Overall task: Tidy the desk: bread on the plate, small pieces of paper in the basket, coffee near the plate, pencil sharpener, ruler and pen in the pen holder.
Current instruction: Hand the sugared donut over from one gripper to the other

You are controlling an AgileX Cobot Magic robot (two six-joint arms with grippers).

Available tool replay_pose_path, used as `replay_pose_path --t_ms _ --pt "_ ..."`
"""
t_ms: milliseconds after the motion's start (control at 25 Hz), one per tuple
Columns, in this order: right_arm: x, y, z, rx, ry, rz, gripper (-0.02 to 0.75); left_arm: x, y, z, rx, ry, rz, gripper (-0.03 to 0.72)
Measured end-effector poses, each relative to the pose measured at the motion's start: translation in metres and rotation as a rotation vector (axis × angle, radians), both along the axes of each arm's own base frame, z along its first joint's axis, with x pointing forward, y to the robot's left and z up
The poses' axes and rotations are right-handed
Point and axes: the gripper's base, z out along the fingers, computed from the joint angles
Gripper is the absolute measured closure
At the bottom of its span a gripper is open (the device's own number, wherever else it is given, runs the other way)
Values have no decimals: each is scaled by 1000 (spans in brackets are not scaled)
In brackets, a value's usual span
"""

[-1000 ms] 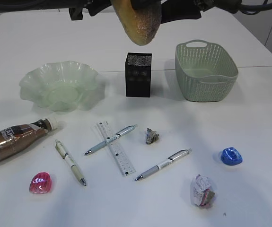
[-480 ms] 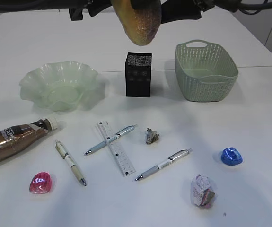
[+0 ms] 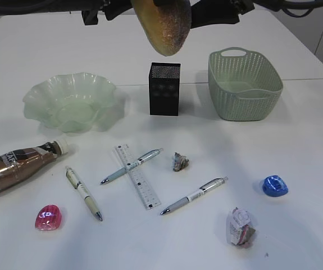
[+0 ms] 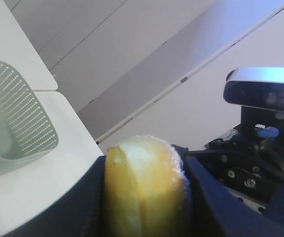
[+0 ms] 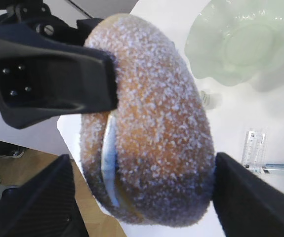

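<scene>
Bread, location: the bread (image 3: 164, 25) hangs high above the desk (image 3: 296, 225), at the far middle of the scene, over the pen holder (image 3: 164, 89); the plate (image 3: 70, 102) lies lower and to its left, well apart
Bread, appearance: oval roll; golden-brown crust with fine pale speckling; a white slash runs along one side (image 5: 109, 148)
Bread, handling (judgement): likely light and soft, so a hard squeeze would dent it; the speckled crust looks dry and not slippery; the best hold is across the short width at mid-length, as gripped now; set it down gently, since the plate looks like fragile glass
Left gripper: the left gripper (image 4: 144, 197) has its dark jaws pressed on both flanks of the bread; it holds the roll at a medium spread
Right gripper: the right gripper (image 5: 144, 197) faces the bread; its fingers (image 5: 48, 197) stand wide, one on each side, with a visible gap to the crust on the left side; contact on the right side cannot be told
Step in hand (judgement): a hand-over in mid-air, with the load apparently resting on the left gripper alone
Plate: pale green, translucent, ruffled rim; holds nothing
Remaining items: coffee (image 3: 18, 166) lies on its side at near left; ruler (image 3: 137, 183) lies flat near centre; basket (image 3: 244, 84) stands at far right
</scene>
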Motion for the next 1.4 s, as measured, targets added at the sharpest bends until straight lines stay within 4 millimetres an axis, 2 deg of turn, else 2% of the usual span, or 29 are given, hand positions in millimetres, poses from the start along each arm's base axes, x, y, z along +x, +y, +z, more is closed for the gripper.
replay_pose_path --t_ms 1000,1200,1400 --pt "0 -2 -3 -39 26 -24 84 5 10 -1 7 2 25 387" --pt "0 -2 -3 -40 26 -24 141 5 10 -1 6 1 23 387" --pt "2 -27 7 -58 -7 -88 174 4 10 0 3 0 14 387"
